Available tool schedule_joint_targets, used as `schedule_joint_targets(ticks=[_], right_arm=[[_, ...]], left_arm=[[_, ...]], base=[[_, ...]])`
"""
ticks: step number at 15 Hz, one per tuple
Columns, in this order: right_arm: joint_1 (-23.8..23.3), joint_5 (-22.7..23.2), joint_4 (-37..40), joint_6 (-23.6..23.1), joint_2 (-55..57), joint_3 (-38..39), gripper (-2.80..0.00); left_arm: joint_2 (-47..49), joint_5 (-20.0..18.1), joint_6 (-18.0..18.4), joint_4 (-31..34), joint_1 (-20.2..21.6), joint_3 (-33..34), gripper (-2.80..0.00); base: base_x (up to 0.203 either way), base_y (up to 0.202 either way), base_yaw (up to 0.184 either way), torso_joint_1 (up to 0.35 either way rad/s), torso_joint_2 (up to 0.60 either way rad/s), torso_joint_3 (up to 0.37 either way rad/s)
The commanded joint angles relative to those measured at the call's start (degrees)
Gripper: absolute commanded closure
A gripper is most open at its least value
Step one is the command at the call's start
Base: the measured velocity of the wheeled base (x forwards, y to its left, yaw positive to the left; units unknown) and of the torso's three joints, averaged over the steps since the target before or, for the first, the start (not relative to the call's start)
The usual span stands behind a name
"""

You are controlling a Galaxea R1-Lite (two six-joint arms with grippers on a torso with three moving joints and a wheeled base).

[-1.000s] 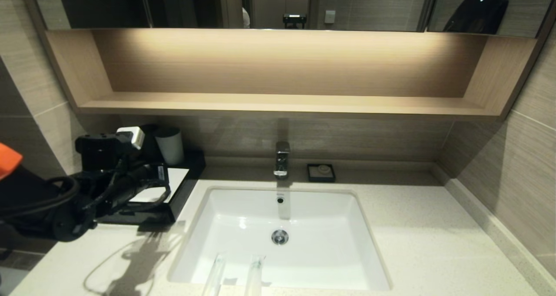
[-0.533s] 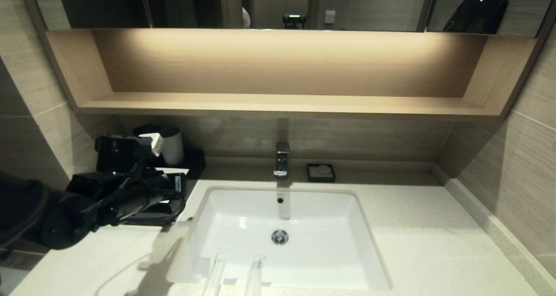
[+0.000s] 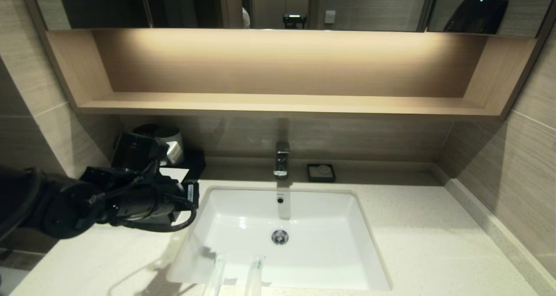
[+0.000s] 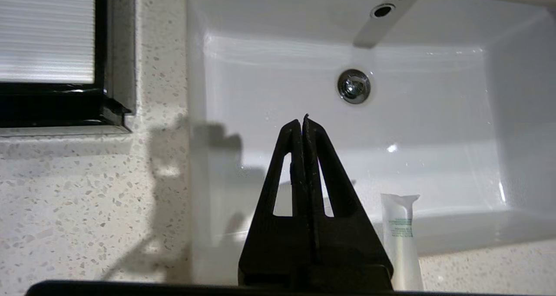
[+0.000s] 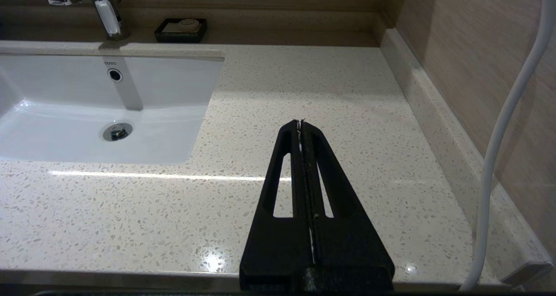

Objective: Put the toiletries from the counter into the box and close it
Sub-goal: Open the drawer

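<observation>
Two slim clear-wrapped packets (image 3: 216,272) (image 3: 254,273) lie side by side at the near edge of the counter (image 3: 412,244), their ends jutting over the front rim of the white sink (image 3: 373,252). The one with the green mark shows in the left wrist view (image 4: 402,239). The black box with the white top panel (image 3: 176,173) stands at the back left, mostly hidden by my left arm (image 3: 130,196); it also shows in the left wrist view (image 4: 52,100). My left gripper (image 4: 302,120) is shut and empty, above the sink's left part. My right gripper (image 5: 300,123) is shut and empty over the bare counter right of the sink.
A chrome faucet (image 3: 281,159) and a small black soap dish (image 3: 321,172) stand behind the sink. A grey cup (image 3: 173,142) stands on the box's far end. A tan wooden shelf (image 3: 282,103) runs above. A white cable (image 5: 499,135) hangs by the right wall.
My left arm has swung right, from over the box to the sink's left edge, and now covers most of the box's white panel. The packets have not moved.
</observation>
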Motion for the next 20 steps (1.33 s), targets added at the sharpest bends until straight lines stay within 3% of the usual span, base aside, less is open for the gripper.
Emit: schedule_joint_targets(ticks=[1, 3, 9, 15, 20], right_arm=[[0.0, 0.0, 0.0, 0.0, -0.1, 0.0, 0.00], [0.0, 0.0, 0.0, 0.0, -0.1, 0.0, 0.00], [0.0, 0.0, 0.0, 0.0, 0.0, 0.0, 0.00], [0.0, 0.0, 0.0, 0.0, -0.1, 0.0, 0.00], [0.0, 0.0, 0.0, 0.0, -0.1, 0.0, 0.00]], left_arm=[[1.3, -3.5, -0.7, 3.3, 0.0, -2.8, 0.00], [3.4, -5.8, -2.5, 6.1, -0.3, -5.5, 0.00], [8.3, -6.5, -2.6, 17.4, -2.2, -12.2, 0.00], [10.9, -8.5, -2.3, 24.2, -3.7, -13.7, 0.00], [10.6, -9.0, -2.8, 25.6, -3.8, -13.8, 0.00]], base=[[0.000, 0.000, 0.000, 0.000, 0.00, 0.000], [0.000, 0.000, 0.000, 0.000, 0.00, 0.000], [0.000, 0.000, 0.000, 0.000, 0.00, 0.000], [0.000, 0.000, 0.000, 0.000, 0.00, 0.000], [0.000, 0.000, 0.000, 0.000, 0.00, 0.000]])
